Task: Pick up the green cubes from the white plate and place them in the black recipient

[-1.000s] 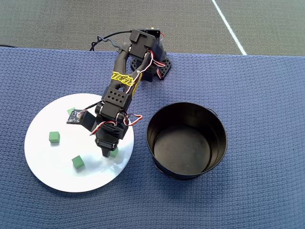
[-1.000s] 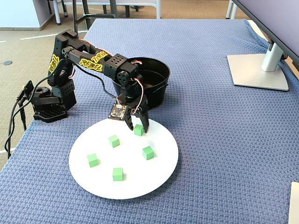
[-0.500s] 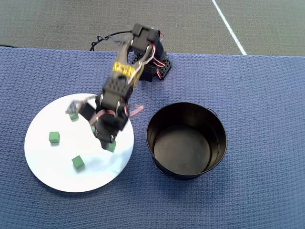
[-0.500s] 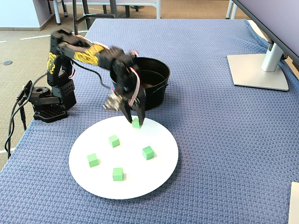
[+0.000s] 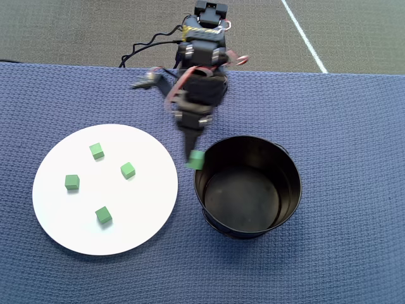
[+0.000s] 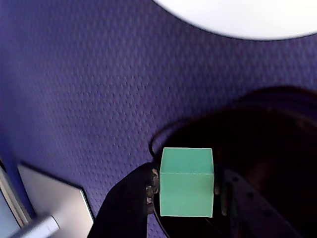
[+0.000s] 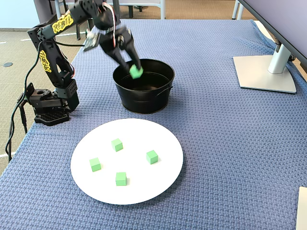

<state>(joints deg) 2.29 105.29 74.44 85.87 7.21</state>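
Note:
My gripper (image 5: 195,158) (image 6: 185,191) (image 7: 135,71) is shut on one green cube (image 5: 196,160) (image 6: 186,182) (image 7: 136,72), held in the air at the near-left rim of the black recipient (image 5: 248,187) (image 7: 144,86) (image 6: 267,144). The pot looks empty inside. Several more green cubes (image 5: 128,170) (image 7: 152,156) lie spread on the white plate (image 5: 104,189) (image 7: 126,161), left of the pot in the overhead view. In the wrist view only the plate's edge (image 6: 237,20) shows at the top.
The arm's base (image 7: 48,103) stands at the blue cloth's edge behind the plate. A monitor stand (image 7: 266,72) sits at the far right of the fixed view, and its grey foot (image 6: 49,198) shows in the wrist view's lower left.
The gripper has lifted the cube off the plate and swung it over to the pot's rim. The arm has folded back toward its base.

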